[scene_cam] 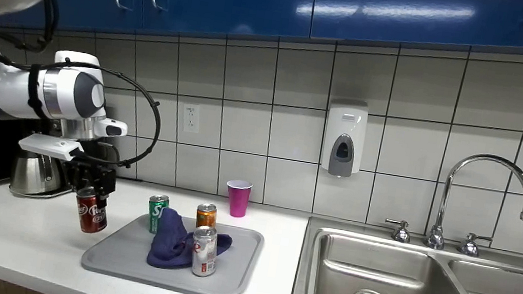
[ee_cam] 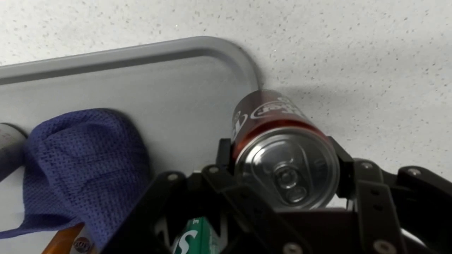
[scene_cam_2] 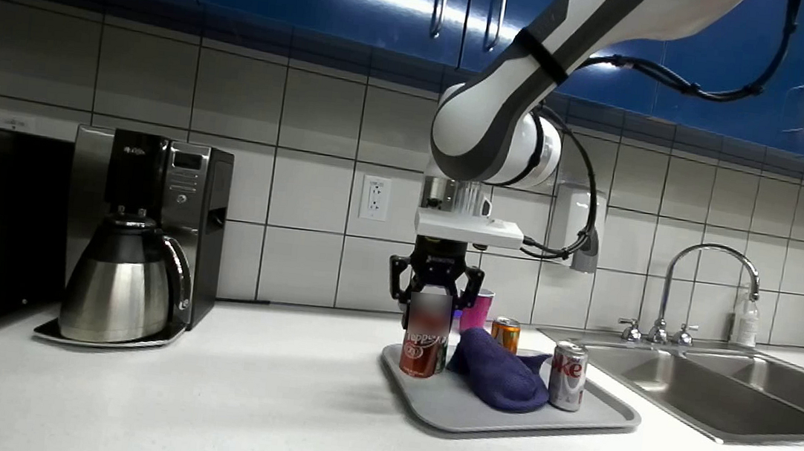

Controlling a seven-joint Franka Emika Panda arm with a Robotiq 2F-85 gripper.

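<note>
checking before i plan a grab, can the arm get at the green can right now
Probably not: the gripper is shut on the Dr Pepper can, so it isn't free. Otherwise the way looks fairly open: the green can stands with its top uncovered, though the purple cloth lies close by.

Red can (scene_cam_2: 421,358) near corner of tray (ee_cam: 176,98), upper label blurred in exterior view; green can (scene_cam_2: 441,360) on tray mostly hidden behind it. In wrist view, gripper (ee_cam: 287,158) masks part of green can; left edge crops tray and silver can (ee_cam: 10,150), bottom edge orange can (ee_cam: 65,242). Beyond tray, cup (scene_cam_2: 478,312) partly hidden by gripper and cloth (scene_cam_2: 498,374) in exterior view. Arm (scene_cam_2: 501,101) cut off at top in both exterior views.
</note>
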